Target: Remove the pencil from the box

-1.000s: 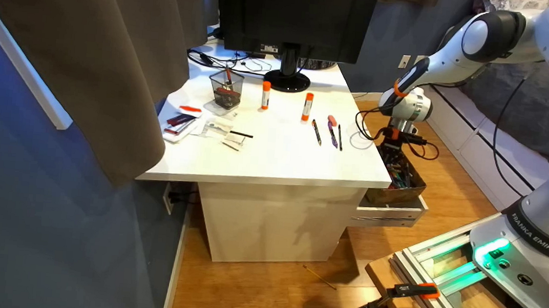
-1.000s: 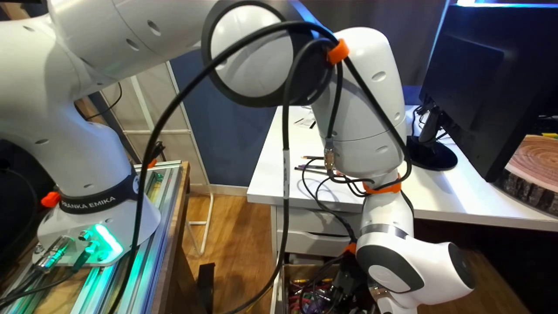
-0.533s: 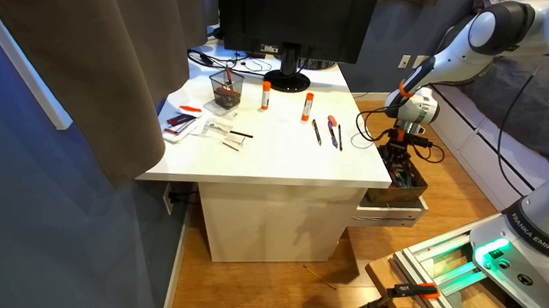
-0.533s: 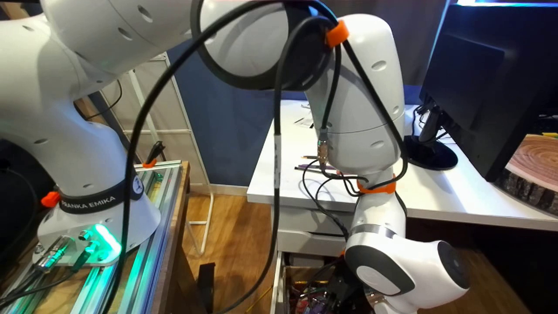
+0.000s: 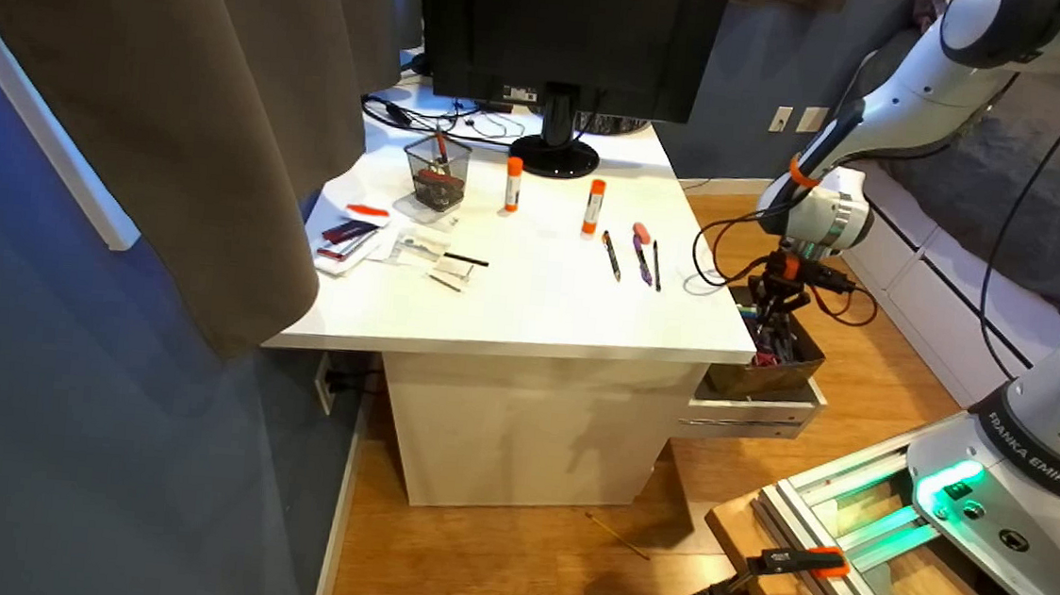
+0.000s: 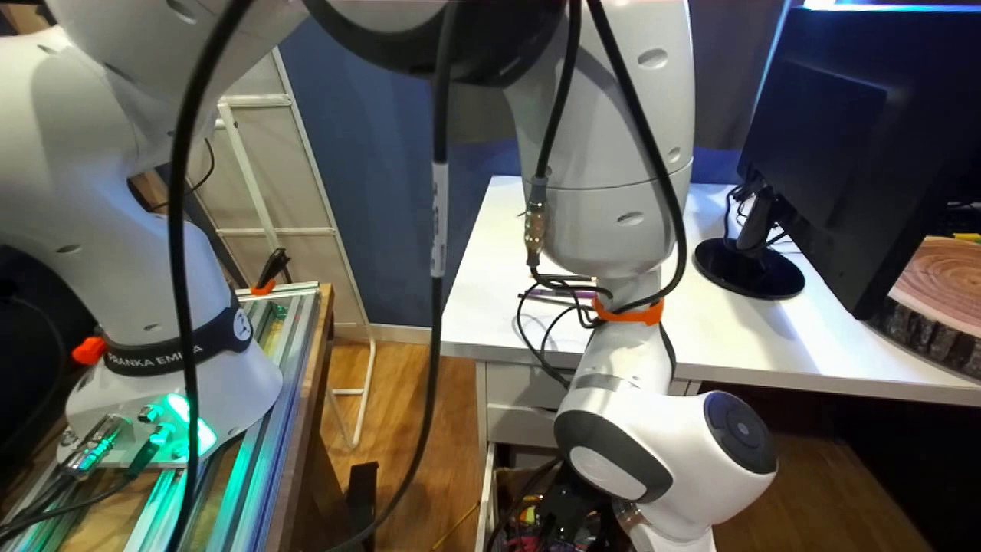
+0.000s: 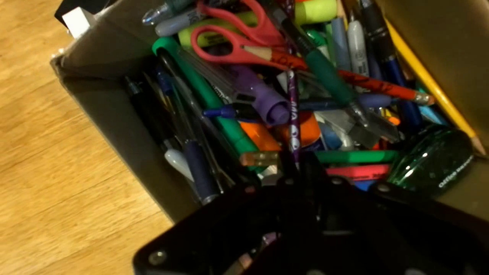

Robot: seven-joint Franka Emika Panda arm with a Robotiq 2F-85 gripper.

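The pencil (image 7: 293, 107) is a thin dark purple stick with white markings. In the wrist view it runs from the pile toward my gripper (image 7: 297, 158). My black fingers (image 7: 311, 162) stand nearly together, shut on its near end; the contact itself is dark. The far part passes under a red pencil and scissors. The box is a brown carton (image 7: 114, 133) full of pens, set in an open white drawer (image 5: 738, 414). In an exterior view the gripper (image 5: 772, 302) is over and partly inside the carton. The pencil cannot be made out in the exterior views.
Scissors (image 7: 229, 57), a red pencil (image 7: 372, 83) and a green plastic object (image 7: 431, 160) lie in the carton. The white desk (image 5: 537, 322) overhangs beside the drawer, with several pens and glue sticks on it. A monitor (image 5: 569, 36) stands at its back.
My arm and gripper have shifted over the carton toward the robot base, rightward in an exterior view. More of the carton's contents shows there now. Things on the desk have not moved.
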